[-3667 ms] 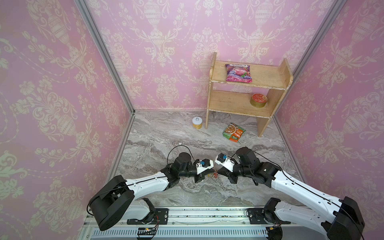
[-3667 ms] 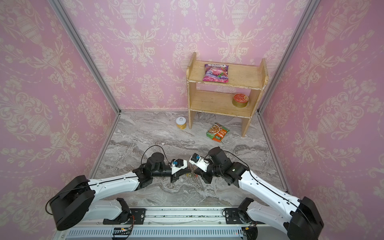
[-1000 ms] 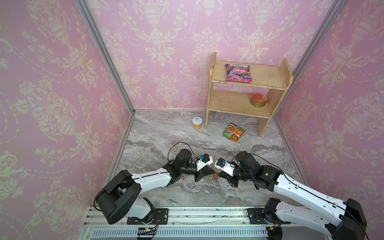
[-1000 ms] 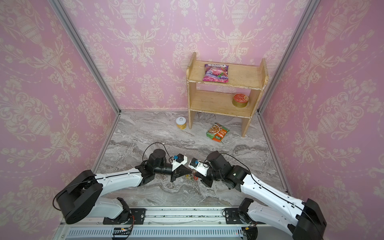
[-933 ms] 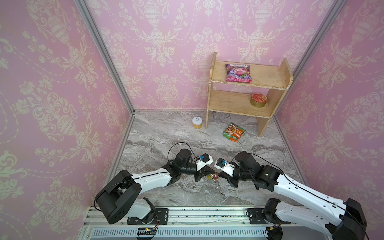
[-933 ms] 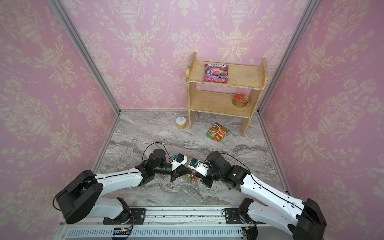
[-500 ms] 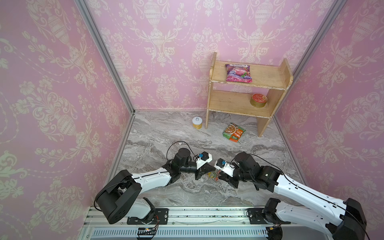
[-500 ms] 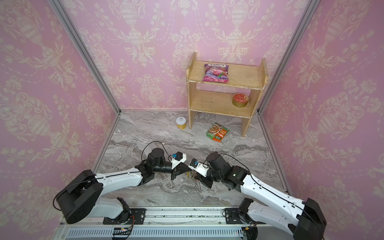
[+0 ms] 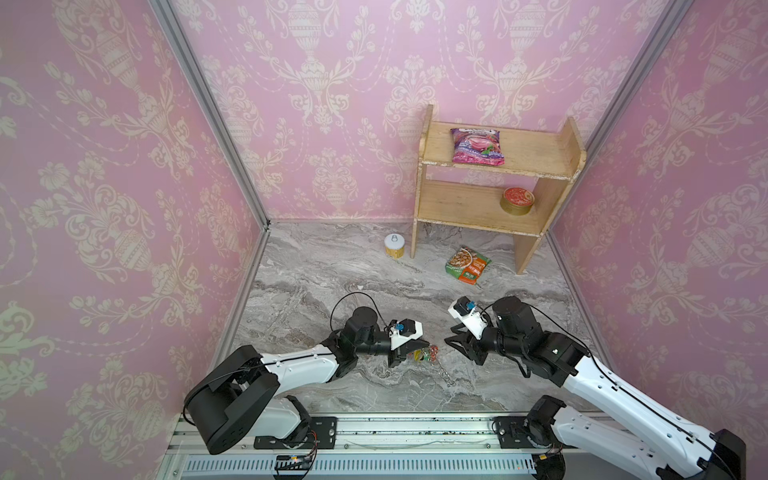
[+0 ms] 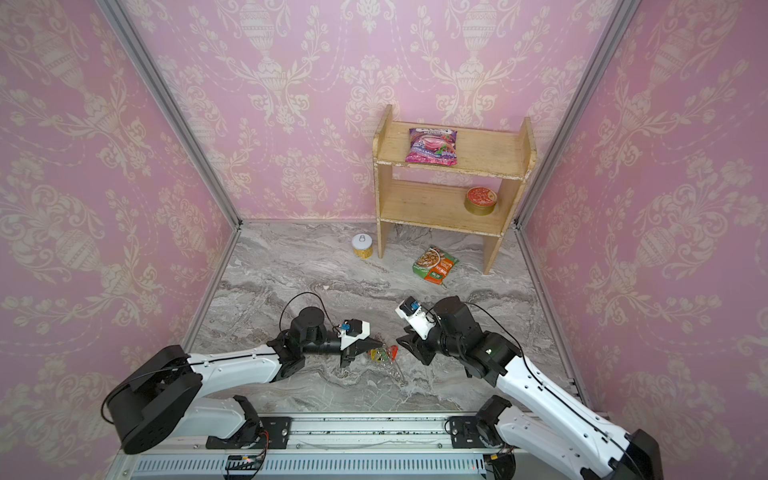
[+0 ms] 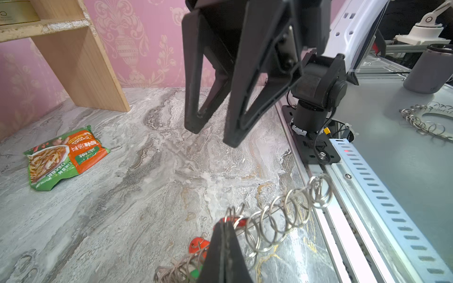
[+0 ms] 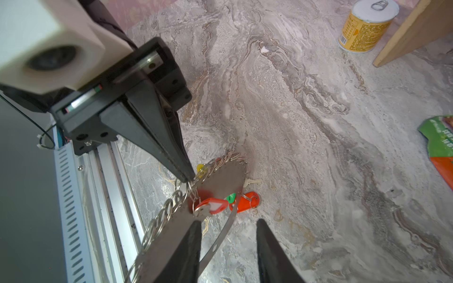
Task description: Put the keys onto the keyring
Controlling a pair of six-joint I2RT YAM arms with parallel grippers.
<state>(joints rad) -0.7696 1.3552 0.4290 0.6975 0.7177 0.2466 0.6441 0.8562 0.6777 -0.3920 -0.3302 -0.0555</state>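
Note:
The keyring (image 12: 220, 181) is a wide grey band with a chain of silver rings (image 11: 282, 215). It hangs from my left gripper (image 11: 224, 224), which is shut on a ring at the chain's top. In both top views that gripper (image 9: 426, 344) (image 10: 376, 343) sits at centre front over the keys (image 9: 424, 354) (image 10: 384, 353). A red-tagged key (image 12: 213, 204) hangs at the band. An orange tag (image 12: 246, 202), a green tag (image 12: 230, 197) and a yellow tag (image 12: 201, 167) sit close by. My right gripper (image 12: 228, 224) (image 9: 451, 336) is open and empty, just right of the keys.
A noodle packet (image 11: 63, 156) lies on the marble floor behind the grippers. A yellow can (image 12: 365, 27) stands by the wooden shelf's leg (image 9: 415, 232). The shelf holds a pink packet (image 9: 478, 145) and a gold tin (image 9: 516, 200). The metal rail (image 9: 374, 432) borders the front.
My right gripper has opened and drawn back to the right, away from the keys. The left gripper stays shut on the chain.

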